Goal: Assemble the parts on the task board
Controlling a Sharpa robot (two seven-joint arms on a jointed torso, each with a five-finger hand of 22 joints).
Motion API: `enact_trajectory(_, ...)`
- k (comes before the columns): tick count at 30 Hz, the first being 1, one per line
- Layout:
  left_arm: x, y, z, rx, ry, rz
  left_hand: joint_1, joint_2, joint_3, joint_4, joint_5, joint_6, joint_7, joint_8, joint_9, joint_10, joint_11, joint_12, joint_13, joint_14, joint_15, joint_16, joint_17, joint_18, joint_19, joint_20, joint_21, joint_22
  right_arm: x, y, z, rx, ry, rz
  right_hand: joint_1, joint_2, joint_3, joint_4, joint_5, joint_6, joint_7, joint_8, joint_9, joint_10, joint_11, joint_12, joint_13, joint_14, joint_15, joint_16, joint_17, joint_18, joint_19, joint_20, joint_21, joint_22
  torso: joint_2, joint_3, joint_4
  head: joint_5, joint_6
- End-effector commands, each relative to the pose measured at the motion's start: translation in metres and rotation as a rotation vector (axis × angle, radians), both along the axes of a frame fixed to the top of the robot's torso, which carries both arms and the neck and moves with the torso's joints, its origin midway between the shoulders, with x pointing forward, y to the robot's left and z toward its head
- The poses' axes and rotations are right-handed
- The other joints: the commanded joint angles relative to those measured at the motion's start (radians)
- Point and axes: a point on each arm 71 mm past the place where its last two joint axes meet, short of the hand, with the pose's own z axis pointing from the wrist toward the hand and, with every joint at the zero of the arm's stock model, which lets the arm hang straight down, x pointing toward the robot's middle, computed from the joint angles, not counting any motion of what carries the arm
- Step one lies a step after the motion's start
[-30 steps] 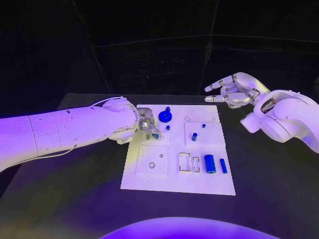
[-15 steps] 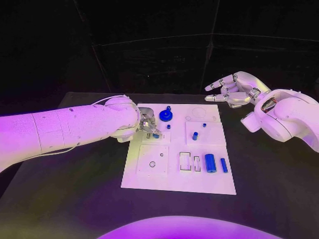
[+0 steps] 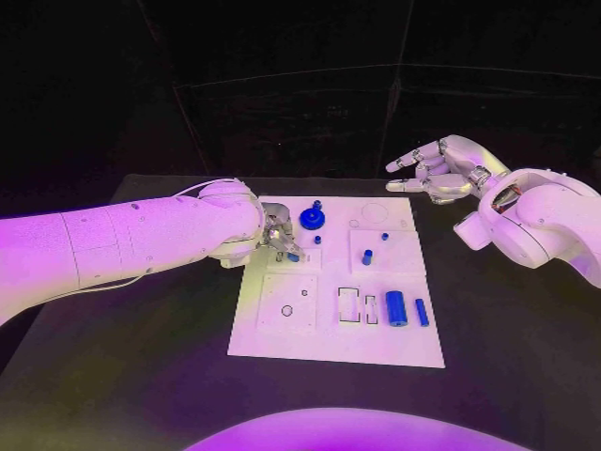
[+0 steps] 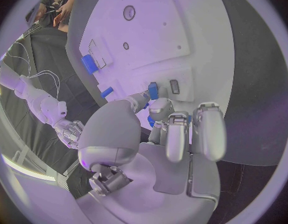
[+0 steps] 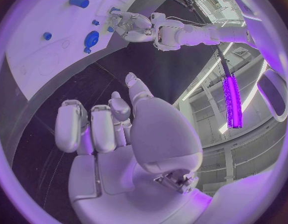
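Observation:
The white task board (image 3: pixel 382 348) lies in the middle of the black table. My left hand (image 3: pixel 276 235) rests low over its far left part and pinches a small blue part (image 4: pixel 153 90) between thumb and a finger, right beside a small rectangular slot (image 4: pixel 174 86). A blue round knob (image 3: pixel 312 221) stands just beyond that hand. Two short blue pegs (image 3: pixel 365 256) stand mid-board. A thick blue cylinder (image 3: pixel 395 308) and a thin blue pin (image 3: pixel 422 312) lie at the right. My right hand (image 3: pixel 443 171) hovers past the board's far right corner, fingers apart, holding nothing.
Rectangular recesses (image 3: pixel 348 305) sit next to the cylinder, and a square plate with a hole (image 3: pixel 287 310) lies on the board's near left. Black table (image 3: pixel 125 357) surrounds the board on all sides.

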Motion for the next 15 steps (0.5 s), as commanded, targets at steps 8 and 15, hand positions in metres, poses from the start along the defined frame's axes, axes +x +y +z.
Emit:
enact_trajectory(8, 0.0001, -0.0018, -0.0036, 0.027, 0.03, -0.019, -0.069, -0.003, 0.002, -0.051, -0.007, 0.03, -0.011, 0.007, 0.005, 0.01, -0.006, 0.01, 0.0, 0.107, -0.005, 0.003, 0.263, -0.016, 0.006, -0.004, -0.002, 0.005, -0.0003, 0.0017, 0.0016, 0.005, -0.003, 0.011, 0.001, 0.003, -0.008, 0.003, 0.004, 0.002, -0.001, 0.005, -0.001, -0.002, -0.006, -0.006, -0.003, 0.024, -0.006, -0.006, -0.004, 0.019, -0.008, 0.001, -0.008, -0.003, 0.001, 0.0006, 0.0002, 0.0, 0.001)
enact_trajectory(15, 0.0015, -0.0051, -0.0041, 0.031, 0.033, -0.025, -0.092, 0.001, -0.047, -0.028, -0.007, 0.038, -0.013, 0.005, 0.005, 0.011, -0.008, 0.012, -0.001, 0.107, -0.008, 0.003, 0.263, -0.016, 0.007, -0.006, -0.001, 0.008, -0.0005, 0.0025, 0.0017, 0.006, -0.005, 0.015, -0.032, -0.005, -0.042, 0.025, 0.006, 0.001, -0.002, 0.008, -0.002, -0.001, -0.005, -0.003, -0.006, 0.025, -0.006, -0.009, -0.005, 0.02, -0.008, 0.001, -0.011, -0.006, 0.001, 0.0003, -0.0005, 0.0, 0.0)
